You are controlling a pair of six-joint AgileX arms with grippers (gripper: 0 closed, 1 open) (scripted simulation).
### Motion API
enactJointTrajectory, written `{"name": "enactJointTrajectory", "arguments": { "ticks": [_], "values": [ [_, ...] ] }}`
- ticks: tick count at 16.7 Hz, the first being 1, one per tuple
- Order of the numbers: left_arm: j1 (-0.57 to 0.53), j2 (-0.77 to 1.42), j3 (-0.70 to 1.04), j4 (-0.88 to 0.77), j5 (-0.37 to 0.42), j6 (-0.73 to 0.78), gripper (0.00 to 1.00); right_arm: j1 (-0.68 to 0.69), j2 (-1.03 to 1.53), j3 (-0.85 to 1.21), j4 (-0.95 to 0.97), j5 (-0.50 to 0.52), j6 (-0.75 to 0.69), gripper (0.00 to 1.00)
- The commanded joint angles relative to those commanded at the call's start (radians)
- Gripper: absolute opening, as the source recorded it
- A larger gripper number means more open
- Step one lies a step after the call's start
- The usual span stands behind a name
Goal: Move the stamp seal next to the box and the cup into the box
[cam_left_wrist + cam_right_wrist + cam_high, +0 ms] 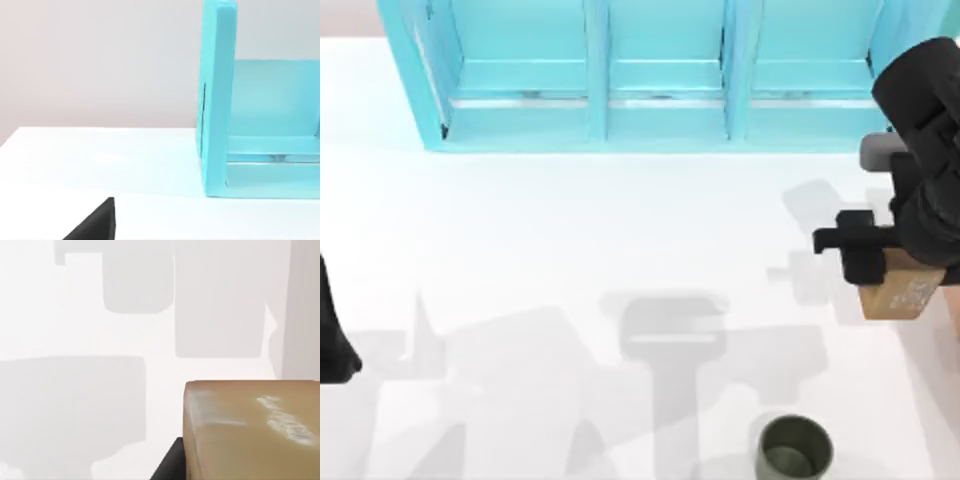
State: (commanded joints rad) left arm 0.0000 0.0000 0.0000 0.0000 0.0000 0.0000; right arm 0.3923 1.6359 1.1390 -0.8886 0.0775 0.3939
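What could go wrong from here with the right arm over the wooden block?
The right gripper sits at the stamp seal, near the table's right edge; whether the jaws truly hold it is unclear, so it could slip or tip. The box's peach wall is barely in view, so placing beside it is hard to judge. The cup stands near the front edge and could be knocked off.

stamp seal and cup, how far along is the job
Nothing looks finished. In hand: the right gripper, at the table's right edge, sits over the stamp seal, which fills the lower right of the right wrist view close up; whether it is gripped is unclear. Left to do: the cup stands untouched near the front edge. The left arm is parked at the left edge.
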Motion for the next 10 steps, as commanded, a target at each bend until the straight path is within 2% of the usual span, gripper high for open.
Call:
{"name": "enactJointTrajectory", "arguments": {
  "ticks": [8, 10],
  "values": [
    [0.0, 0.0, 0.0, 0.0, 0.0, 0.0, 1.0, -0.003, 0.02, -0.041, 0.062, 0.0, -0.002, 0.0],
    [0.0, 0.0, 0.0, 0.0, 0.0, 0.0, 1.0, -0.003, 0.02, -0.041, 0.062, 0.0, -0.002, 0.15]
  ]
}}
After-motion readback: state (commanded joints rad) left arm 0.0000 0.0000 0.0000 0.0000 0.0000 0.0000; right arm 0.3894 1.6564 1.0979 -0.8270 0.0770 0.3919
